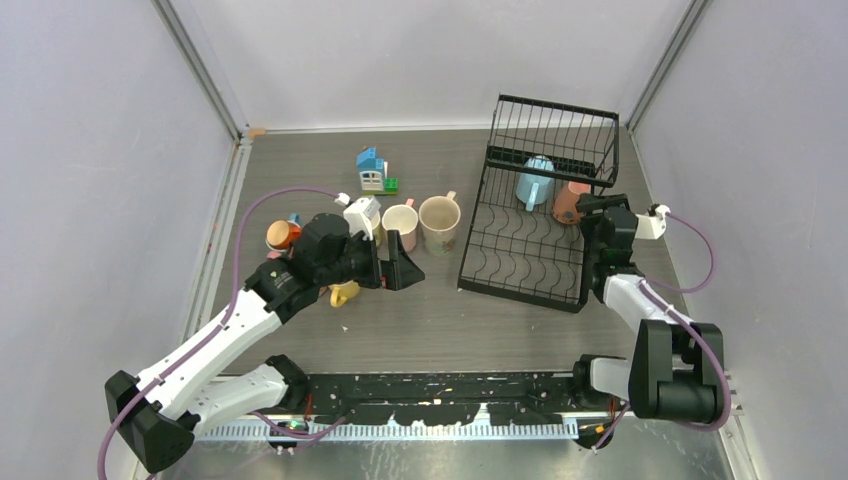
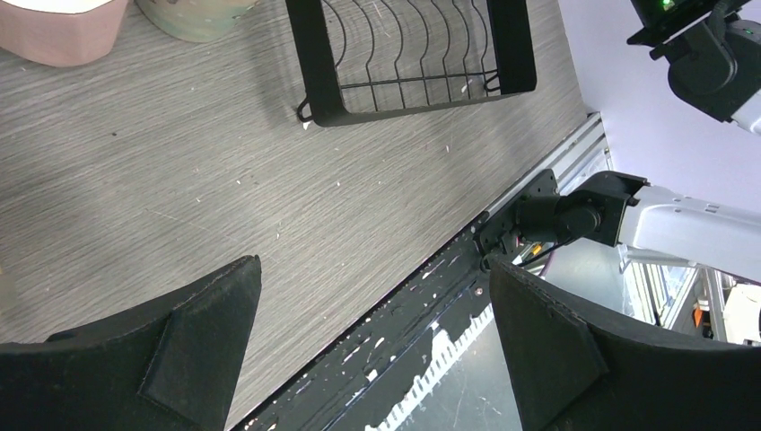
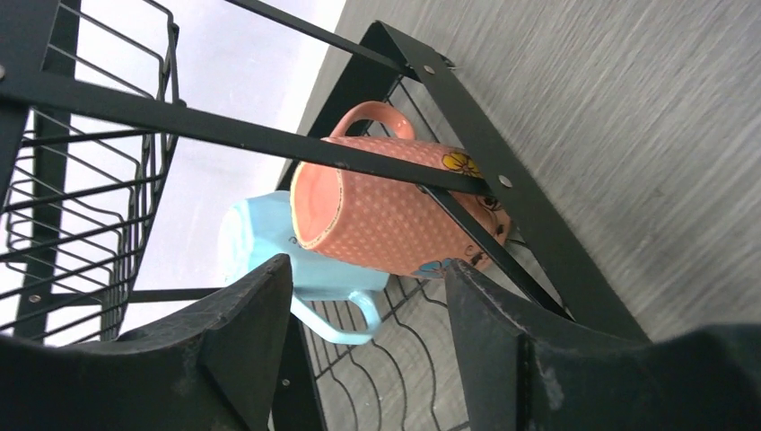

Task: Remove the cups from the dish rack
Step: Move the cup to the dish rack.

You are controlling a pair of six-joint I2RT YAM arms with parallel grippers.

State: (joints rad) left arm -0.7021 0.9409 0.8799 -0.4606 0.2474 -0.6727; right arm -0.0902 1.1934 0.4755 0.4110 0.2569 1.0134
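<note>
The black wire dish rack (image 1: 520, 250) stands at the right. A light blue cup (image 1: 535, 182) and a salmon-pink dotted cup (image 1: 570, 203) lie in it under the upper shelf. My right gripper (image 1: 592, 210) is open and empty at the rack's right side, just short of the salmon cup (image 3: 395, 220). The light blue cup (image 3: 269, 251) lies behind it, past my right gripper (image 3: 368, 296). My left gripper (image 1: 405, 270) is open and empty over the table, left of the rack. Cream (image 1: 440, 222), pink (image 1: 400, 225), orange (image 1: 283, 235) and yellow (image 1: 343, 294) cups sit on the table.
A blue-white-green toy house (image 1: 372, 170) stands at the back. The left wrist view shows my left gripper (image 2: 372, 350) above the table's near edge, the rack's base corner (image 2: 314, 99), the pink cup (image 2: 58, 31) and the cream cup (image 2: 193, 18). A rack bar (image 3: 224, 130) crosses before the salmon cup.
</note>
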